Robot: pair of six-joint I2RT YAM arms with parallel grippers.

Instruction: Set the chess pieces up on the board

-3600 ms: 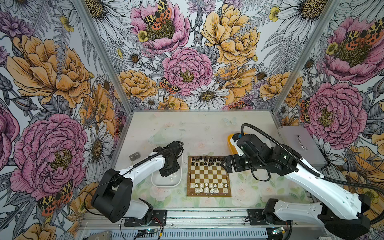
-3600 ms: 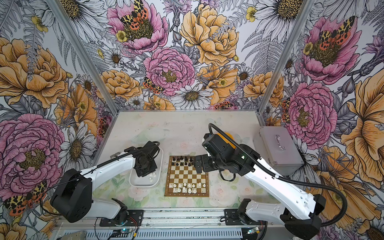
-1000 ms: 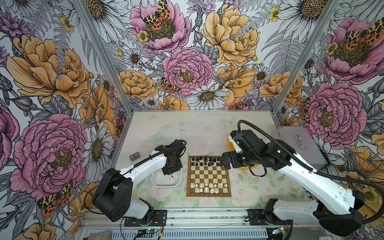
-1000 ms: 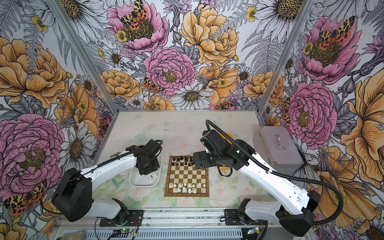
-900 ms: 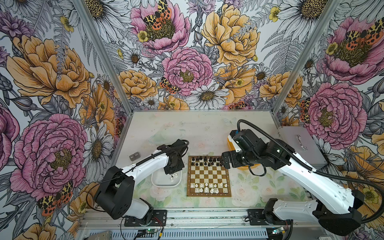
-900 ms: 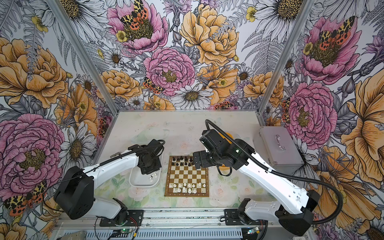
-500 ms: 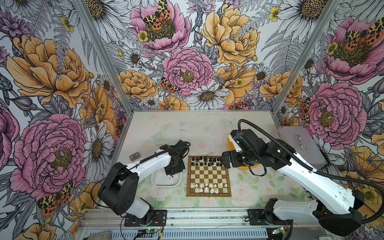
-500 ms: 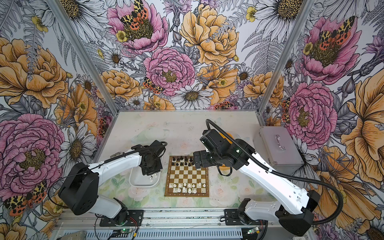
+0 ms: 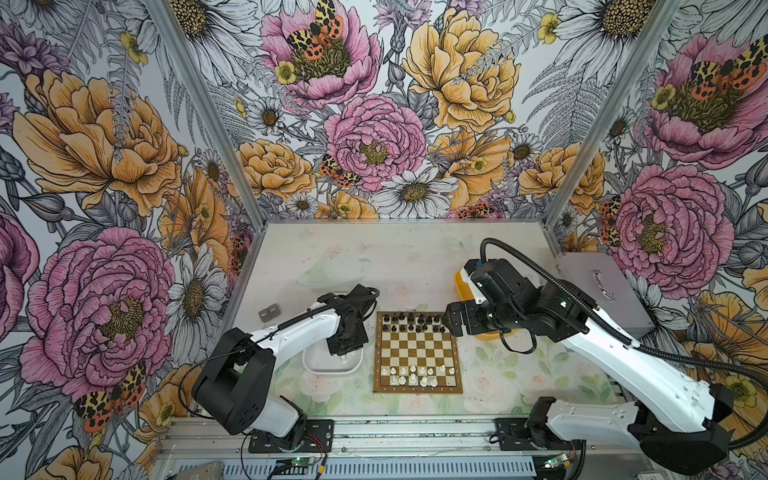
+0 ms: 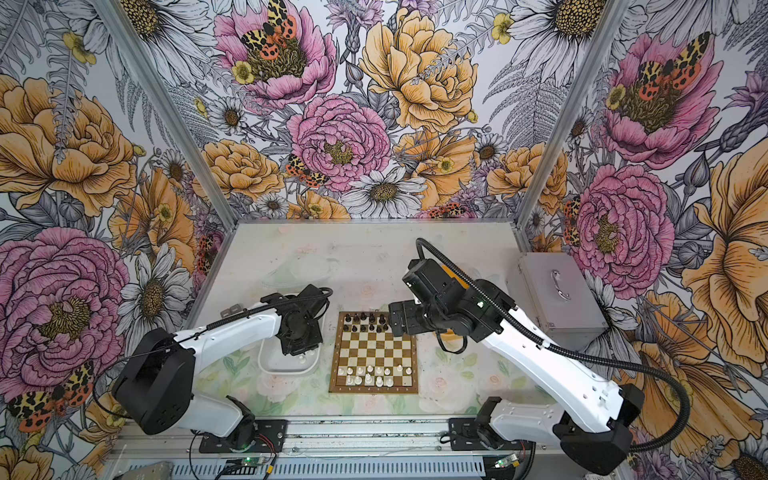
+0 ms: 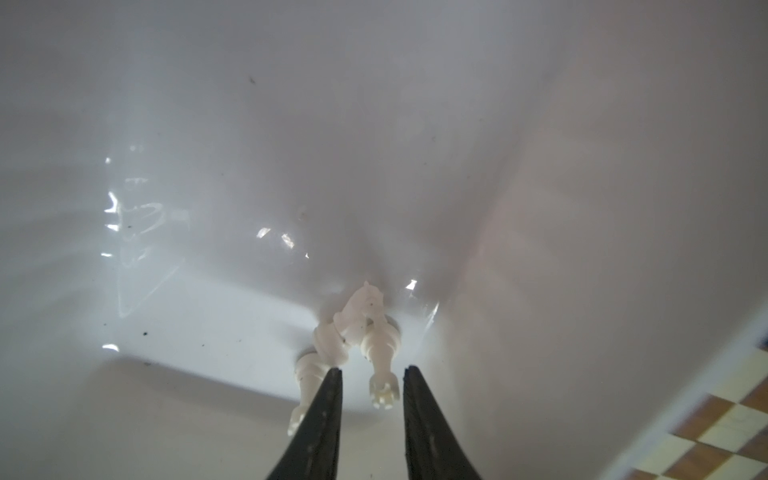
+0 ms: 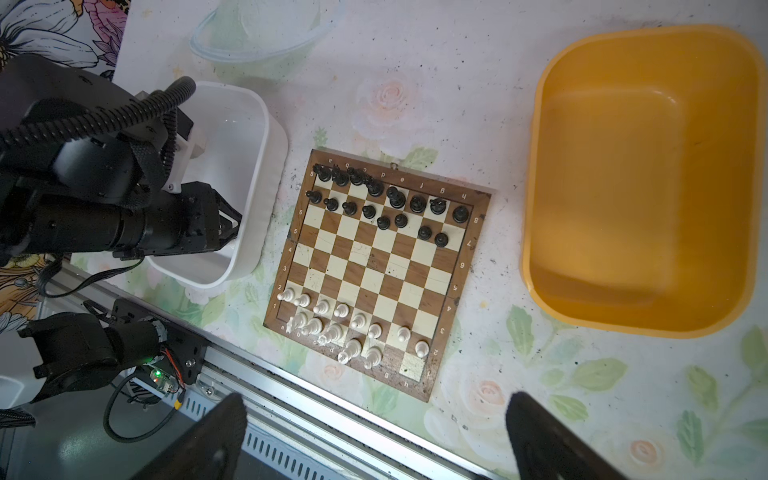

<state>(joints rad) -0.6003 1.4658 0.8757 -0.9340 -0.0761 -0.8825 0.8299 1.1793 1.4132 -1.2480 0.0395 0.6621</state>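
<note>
In both top views the left pincer (image 9: 346,350) has edged toward the white tray's (image 9: 322,366) wall beside the board (image 9: 417,357); in the left wrist view its narrow, unclamped tips straddle leftover white pieces (image 11: 365,316) crowding that wall; in the right wrist view the right pincer (image 12: 374,399) hangs wide, the board's middle open.

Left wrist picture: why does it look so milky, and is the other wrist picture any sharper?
Left wrist view: the white tray fills the frame, hazy, with glare streaks on its glossy wall; the white chess pieces are fairly crisp, the board corner blurred. Right wrist view: sharp on the board, only the right gripper's dark fingers soft at the edge.
</note>
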